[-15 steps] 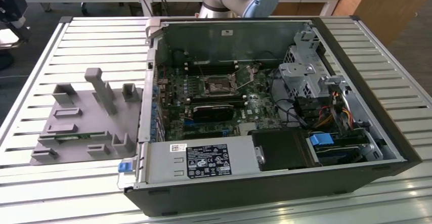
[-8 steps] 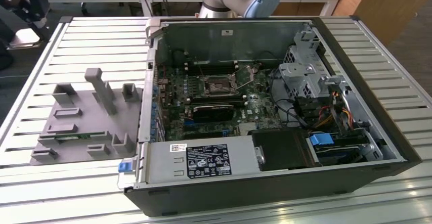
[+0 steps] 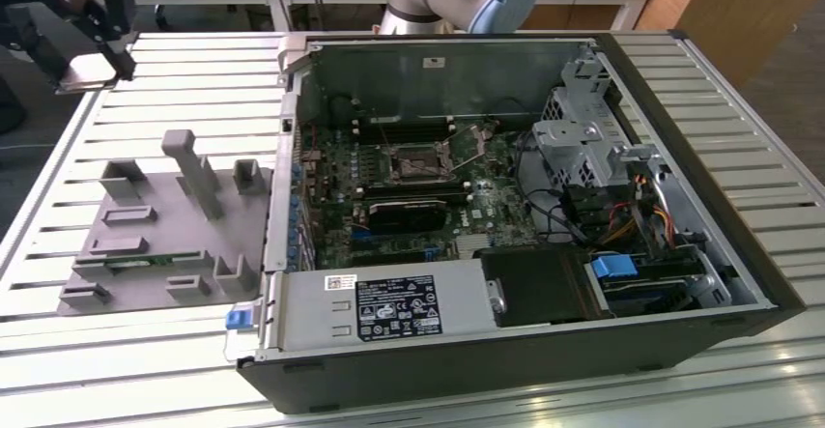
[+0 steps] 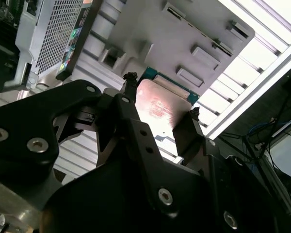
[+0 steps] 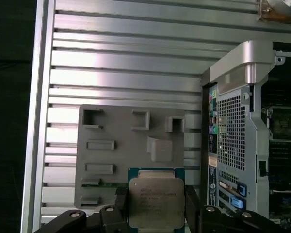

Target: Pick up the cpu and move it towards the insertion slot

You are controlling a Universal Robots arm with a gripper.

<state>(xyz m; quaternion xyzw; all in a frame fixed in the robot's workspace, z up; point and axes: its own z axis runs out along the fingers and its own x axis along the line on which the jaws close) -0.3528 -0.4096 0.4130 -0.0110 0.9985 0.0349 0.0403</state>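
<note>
Two black fingers (image 5: 121, 204) clamp the cpu (image 5: 155, 201) by its opposite side edges, so the gripper (image 5: 155, 194) is closed on the chip. The cpu is held flat, its silvery metal top facing the first wrist camera and a green board edge showing along one side. It is nearly square, so no long axis stands out, and its edges run square to the slats of the metal table (image 3: 129, 351).

In both wrist views the chip hangs over the grey tray (image 3: 142, 244), clear of the tray's upright blocks. In the exterior view the gripper sits in the upper left of the frame, the tray at left centre, and the open computer case (image 3: 516, 370) fills the centre and right.

The insertion slot (image 3: 419, 164) lies at the frame's centre on the motherboard, well apart from the chip, with a black card (image 3: 402, 217) just below it. The case's side wall (image 3: 281, 157) stands between the tray and the slot.
</note>
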